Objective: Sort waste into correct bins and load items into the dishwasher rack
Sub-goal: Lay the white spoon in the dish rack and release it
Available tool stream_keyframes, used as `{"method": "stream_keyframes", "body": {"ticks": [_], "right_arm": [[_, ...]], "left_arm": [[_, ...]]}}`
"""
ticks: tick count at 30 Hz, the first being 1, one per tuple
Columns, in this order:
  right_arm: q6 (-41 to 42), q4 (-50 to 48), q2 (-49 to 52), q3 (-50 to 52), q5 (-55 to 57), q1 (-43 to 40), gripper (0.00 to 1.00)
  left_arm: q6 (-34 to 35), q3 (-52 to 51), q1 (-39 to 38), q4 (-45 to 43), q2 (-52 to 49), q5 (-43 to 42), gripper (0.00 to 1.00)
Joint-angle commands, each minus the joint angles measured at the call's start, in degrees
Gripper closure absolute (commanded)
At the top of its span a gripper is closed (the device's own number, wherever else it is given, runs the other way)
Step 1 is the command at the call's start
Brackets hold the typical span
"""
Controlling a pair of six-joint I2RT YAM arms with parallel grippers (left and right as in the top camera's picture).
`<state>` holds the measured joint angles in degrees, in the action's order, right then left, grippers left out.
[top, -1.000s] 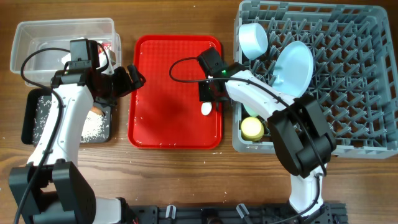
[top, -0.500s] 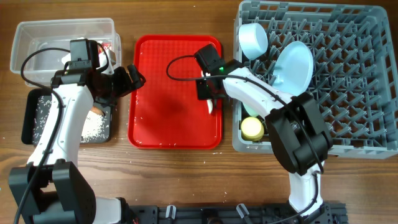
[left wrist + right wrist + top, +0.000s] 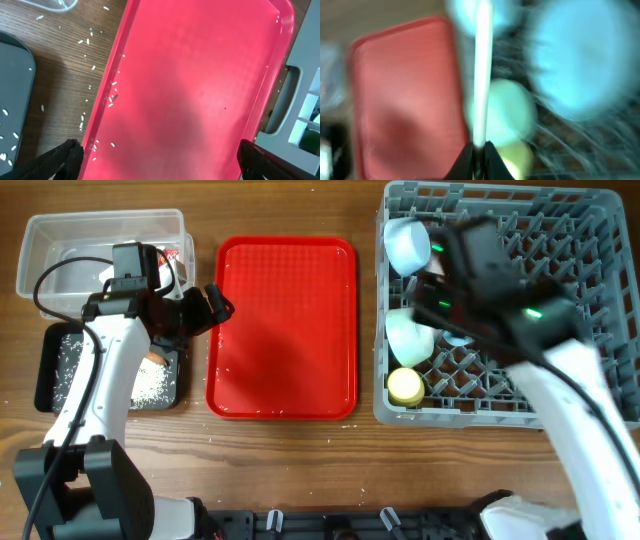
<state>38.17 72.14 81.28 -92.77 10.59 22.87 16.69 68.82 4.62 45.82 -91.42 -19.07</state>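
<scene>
Nearest the desk's front edge, the black tray (image 3: 42,375) on the left side carries loose rice grains (image 3: 150,385). The small yellow cup (image 3: 405,386) sits in the near-left corner of the dishwasher rack (image 3: 600,240) on the right side. Just behind the cup rests the mint-green bowl (image 3: 410,337).

My left gripper (image 3: 159,152) hangs wide open by the left rim of the red serving tray (image 3: 285,330) at the desk's middle, with a few grains scattered along that rim. My right gripper (image 3: 479,149) is clamped on the white spoon (image 3: 482,75) above the rack's left part, though that view is blurred.

Farther back, the pale blue bowl (image 3: 405,242) stands in the rack's far-left corner, and the clear tub (image 3: 60,240) occupies the desk's far-left corner.
</scene>
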Motion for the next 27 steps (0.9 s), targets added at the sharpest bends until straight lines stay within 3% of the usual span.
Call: {"method": "stream_keyframes", "body": {"ticks": [1, 3, 8, 15, 17, 18, 19, 20, 21, 25, 27], "right_arm": [[33.2, 12.3, -1.9, 0.7, 15.1, -3.5, 0.96], [48.5, 20.1, -1.8, 1.2, 16.9, -4.7, 0.95], [60.8, 17.1, -1.4, 10.8, 14.7, -4.9, 0.96], [62.3, -4.9, -1.0, 28.7, 11.1, -4.9, 0.96], [62.3, -5.8, -1.0, 28.9, 11.2, -4.9, 0.81], [62.3, -5.7, -1.2, 28.9, 11.2, -4.9, 0.66], [62.1, -5.5, -1.5, 28.9, 11.2, -4.9, 0.32], [60.8, -5.5, -2.0, 28.8, 11.2, -4.9, 0.09], [58.5, -5.4, -2.8, 28.4, 11.6, -4.9, 0.01], [45.2, -5.2, -9.0, 24.8, 12.0, -4.9, 0.00], [33.9, -5.4, -15.1, 22.3, 9.9, -4.8, 0.00]], "left_arm": [[0.1, 0.7, 0.2, -0.2, 0.5, 0.1, 0.00], [0.1, 0.7, 0.2, -0.2, 0.5, 0.1, 0.00], [0.1, 0.7, 0.2, -0.2, 0.5, 0.1, 0.00], [0.1, 0.7, 0.2, -0.2, 0.5, 0.1, 0.00], [0.1, 0.7, 0.2, -0.2, 0.5, 0.1, 0.00], [0.1, 0.7, 0.2, -0.2, 0.5, 0.1, 0.00], [0.1, 0.7, 0.2, -0.2, 0.5, 0.1, 0.00], [0.1, 0.7, 0.2, -0.2, 0.5, 0.1, 0.00], [0.1, 0.7, 0.2, -0.2, 0.5, 0.1, 0.00], [0.1, 0.7, 0.2, -0.2, 0.5, 0.1, 0.00], [0.1, 0.7, 0.2, -0.2, 0.5, 0.1, 0.00]]}}
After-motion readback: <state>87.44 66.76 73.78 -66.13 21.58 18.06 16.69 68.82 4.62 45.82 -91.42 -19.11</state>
